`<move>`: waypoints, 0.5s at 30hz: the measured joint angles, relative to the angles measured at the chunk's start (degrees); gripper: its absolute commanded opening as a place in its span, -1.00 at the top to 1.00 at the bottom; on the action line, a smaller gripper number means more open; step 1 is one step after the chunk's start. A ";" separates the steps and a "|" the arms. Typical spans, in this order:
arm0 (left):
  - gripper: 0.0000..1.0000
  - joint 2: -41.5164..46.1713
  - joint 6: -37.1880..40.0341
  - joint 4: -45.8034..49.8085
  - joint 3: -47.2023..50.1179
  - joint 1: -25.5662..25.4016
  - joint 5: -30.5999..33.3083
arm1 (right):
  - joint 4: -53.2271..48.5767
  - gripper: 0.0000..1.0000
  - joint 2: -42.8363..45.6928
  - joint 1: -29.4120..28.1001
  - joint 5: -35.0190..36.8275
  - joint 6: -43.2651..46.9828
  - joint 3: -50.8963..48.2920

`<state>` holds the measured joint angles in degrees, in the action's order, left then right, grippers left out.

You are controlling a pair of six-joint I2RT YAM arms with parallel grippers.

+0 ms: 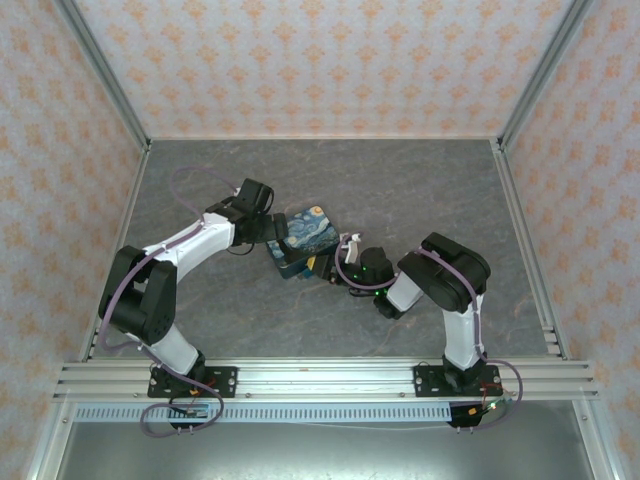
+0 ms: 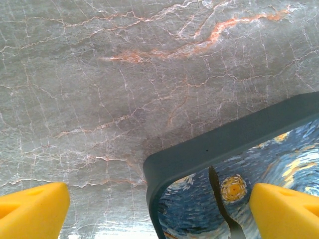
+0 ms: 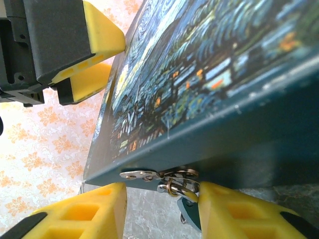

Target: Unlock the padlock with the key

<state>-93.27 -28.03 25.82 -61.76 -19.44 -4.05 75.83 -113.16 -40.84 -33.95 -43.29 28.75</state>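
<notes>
L gripper point(image 1: 270, 228) is standing wide open, straddling 1 corner of the tin point(image 1: 305, 238) w/o clamping it. In the L wrist view 1 pad point(image 2: 32, 211) is sitting well apart from the tin, over bare table point(image 2: 99, 74), while the other is overlapping the painted lid. So it's bracing at most, not holding.

The tin is lying mid-table between the 2 arms, its front wall facing the R arm. In the R wrist view a metal hasp point(image 3: 149, 175) is showing on that wall w/ a ring point(image 3: 172, 187) through it. The padlock point(image 3: 188, 215), small and teal, is hanging just below, partly hidden by a finger.

R gripper point(image 3: 162, 196) is sitting right at the hasp, fingers point(image 3: 75, 211) on either side of the padlock. Jaws are standing partway apart. A gap is showing on 1 side, and the other finger is touching or hiding the padlock, so can't tell if it's gripping anything. Can't tell either if a key is among that hardware: too small.

Step in hand, as I'm reading it: engaging at the padlock, unlocking not yet done, the hasp looking fastened. Next move is calling for fine work: key lined up w/ keyhole, seated, then turned. The L gripper would need to be clamping the tin so it isn't sliding.
</notes>
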 measured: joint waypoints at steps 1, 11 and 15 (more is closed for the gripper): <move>-0.88 -0.04 -0.13 -0.02 0.00 -0.02 0.00 | 0.09 0.18 0.00 0.00 -0.13 0.02 -0.20; -0.88 -0.26 -0.39 -0.31 0.00 0.00 -0.17 | 0.52 0.45 0.00 0.00 -0.33 0.42 -0.92; -0.88 -0.39 -0.57 -0.92 0.00 0.00 -0.15 | 0.48 0.58 0.00 0.00 -0.33 0.48 -0.92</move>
<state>-93.67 -28.60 24.91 -61.76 -19.44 -4.21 76.31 -113.16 -40.84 -34.28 -42.81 27.83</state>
